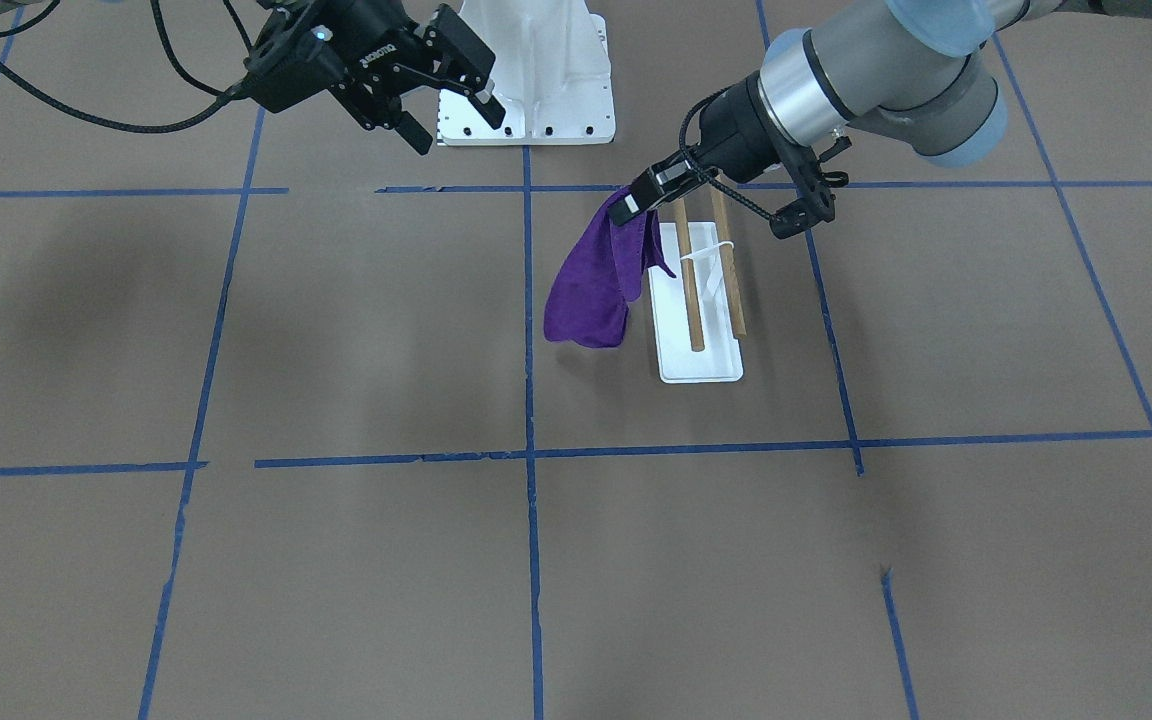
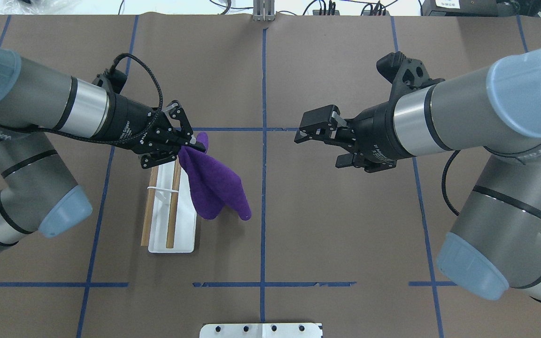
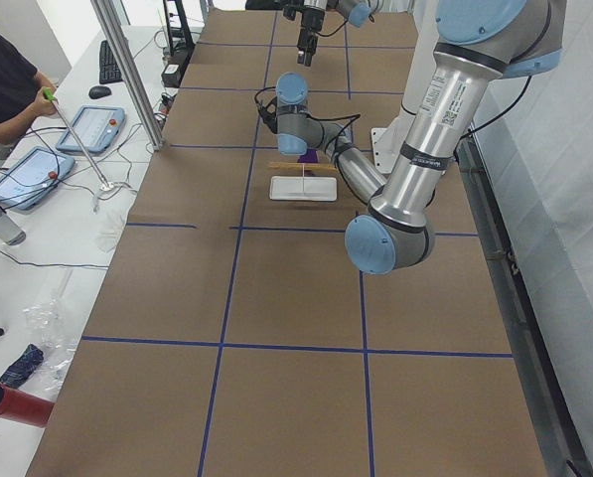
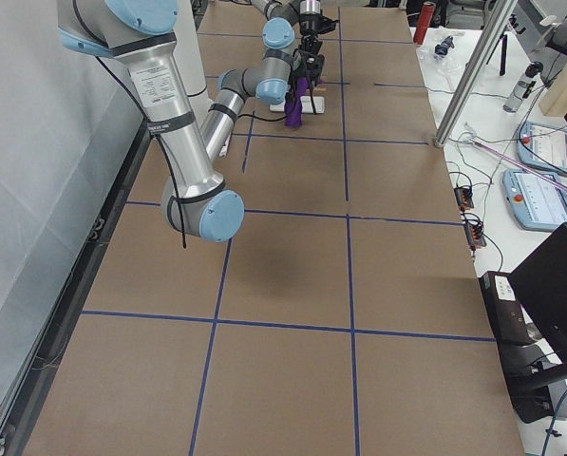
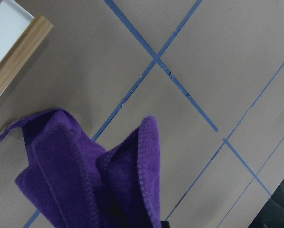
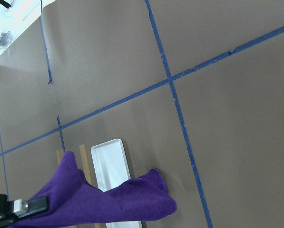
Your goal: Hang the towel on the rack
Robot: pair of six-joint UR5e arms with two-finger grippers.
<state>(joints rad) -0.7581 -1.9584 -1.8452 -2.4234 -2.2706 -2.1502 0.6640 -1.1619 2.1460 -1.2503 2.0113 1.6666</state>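
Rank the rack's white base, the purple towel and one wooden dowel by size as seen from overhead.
1-2. The white base and purple towel: about alike; the towel hangs nearer the camera, so unsure.
3. The wooden dowel: clearly smallest.

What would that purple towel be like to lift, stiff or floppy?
Probably floppy: the towel hangs in loose folds from the left gripper, pinched at its top. Likely light, since that small pinch holds it up. It should drape over the rack rather than slide, as the fabric looks fuzzy.
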